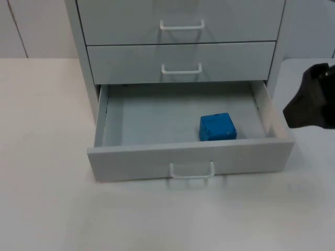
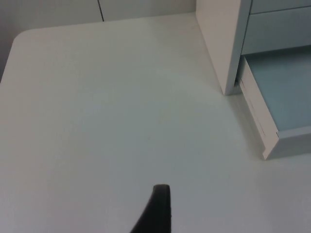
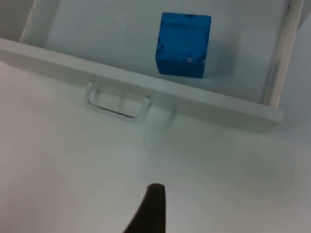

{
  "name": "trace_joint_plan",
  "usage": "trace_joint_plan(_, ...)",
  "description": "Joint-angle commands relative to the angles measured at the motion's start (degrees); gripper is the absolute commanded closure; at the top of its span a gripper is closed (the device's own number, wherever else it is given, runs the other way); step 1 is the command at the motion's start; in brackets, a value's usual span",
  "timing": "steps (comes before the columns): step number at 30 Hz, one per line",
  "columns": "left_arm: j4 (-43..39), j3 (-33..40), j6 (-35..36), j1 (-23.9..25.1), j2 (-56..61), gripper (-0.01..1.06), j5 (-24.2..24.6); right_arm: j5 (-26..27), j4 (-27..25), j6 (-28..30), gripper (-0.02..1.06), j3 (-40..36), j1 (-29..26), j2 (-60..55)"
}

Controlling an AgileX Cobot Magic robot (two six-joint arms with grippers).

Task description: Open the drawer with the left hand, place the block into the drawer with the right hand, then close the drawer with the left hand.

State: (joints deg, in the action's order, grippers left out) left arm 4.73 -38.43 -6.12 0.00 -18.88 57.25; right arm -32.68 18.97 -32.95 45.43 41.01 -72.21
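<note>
The white cabinet's bottom drawer stands pulled out, its handle facing the table's front. A blue block rests on the drawer floor, right of the middle and close behind the front panel. The right wrist view has the same block behind the drawer front and its handle. My right gripper hovers beside the drawer's right wall, outside it and apart from the block. My left gripper hangs over bare table left of the cabinet, well away from the drawer's left corner.
Above the open drawer are two shut drawers with white handles. The cabinet's left side wall stands on the white table. Bare table lies left of and in front of the cabinet.
</note>
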Motion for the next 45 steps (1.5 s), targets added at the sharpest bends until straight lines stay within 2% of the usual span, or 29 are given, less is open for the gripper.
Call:
trace_joint_plan(1,0.29,0.17,-0.11,0.16,0.21,0.22,-1.03,0.52,-0.19,2.26,0.24,-0.31,-0.74,0.50)
trace_joint_plan(4,0.29,0.17,-0.11,0.16,0.21,0.22,-1.03,0.52,-1.84,4.61,0.24,-0.31,-3.29,0.50)
trace_joint_plan(7,0.29,0.17,-0.11,0.16,0.21,0.22,-0.91,0.52,-8.09,12.02,0.24,-0.31,-9.93,0.50)
trace_joint_plan(8,0.29,0.17,-0.11,0.16,0.21,0.22,-0.91,0.52,-8.09,12.02,0.24,-0.31,-9.93,0.50)
trace_joint_plan(10,0.40,0.17,-0.11,0.16,0.21,0.22,-0.81,0.38,-13.78,18.21,0.24,-0.31,-15.47,0.50)
trace_joint_plan(11,0.40,0.17,-0.11,0.16,0.21,0.22,-0.81,-0.20,-18.97,23.76,0.24,-0.31,-20.42,0.50)
trace_joint_plan(12,0.40,0.17,-0.11,0.16,0.21,0.22,-0.81,-0.96,-21.97,27.38,0.24,-0.31,-23.81,0.50)
trace_joint_plan(13,0.40,0.17,-0.11,0.16,0.21,0.22,-0.81,-0.96,-21.97,27.38,0.24,-0.31,-23.81,0.50)
trace_joint_plan(15,0.40,0.17,-0.11,0.16,0.21,0.22,-0.81,-2.88,-25.84,32.95,0.24,-0.31,-29.93,0.50)
trace_joint_plan(17,0.40,0.17,-0.11,0.16,0.21,0.22,-0.81,-5.53,-27.46,35.90,0.24,-0.31,-35.58,0.50)
trace_joint_plan(18,0.40,0.17,-0.11,0.16,0.21,0.22,-0.81,-5.53,-27.46,35.90,0.24,-0.31,-35.58,0.50)
trace_joint_plan(21,0.40,0.17,-0.11,0.16,0.21,0.22,-0.81,-9.23,-28.24,38.75,0.24,-0.31,-42.89,0.50)
trace_joint_plan(23,0.40,0.17,-0.11,0.16,0.21,0.22,-0.81,-11.22,-28.24,38.91,0.24,-0.31,-45.73,0.50)
trace_joint_plan(32,0.38,0.17,-0.11,0.16,0.21,0.22,-0.66,-15.57,-28.51,43.59,0.24,-0.31,-47.08,0.50)
trace_joint_plan(36,0.38,0.17,-0.11,0.16,0.21,0.22,-0.66,-15.94,-29.65,45.06,0.24,-0.31,-47.08,0.88)
trace_joint_plan(40,1.07,0.17,-0.11,0.16,0.21,0.22,-0.53,-15.58,-29.68,46.53,0.30,-0.31,-47.08,3.35)
trace_joint_plan(44,3.08,0.17,-0.11,0.16,0.21,0.22,-0.53,-15.09,-28.40,46.53,0.43,-0.31,-47.08,7.21)
trace_joint_plan(45,3.08,0.17,-0.11,0.16,0.21,0.22,-0.53,-15.09,-28.40,46.53,0.43,-0.31,-47.08,7.21)
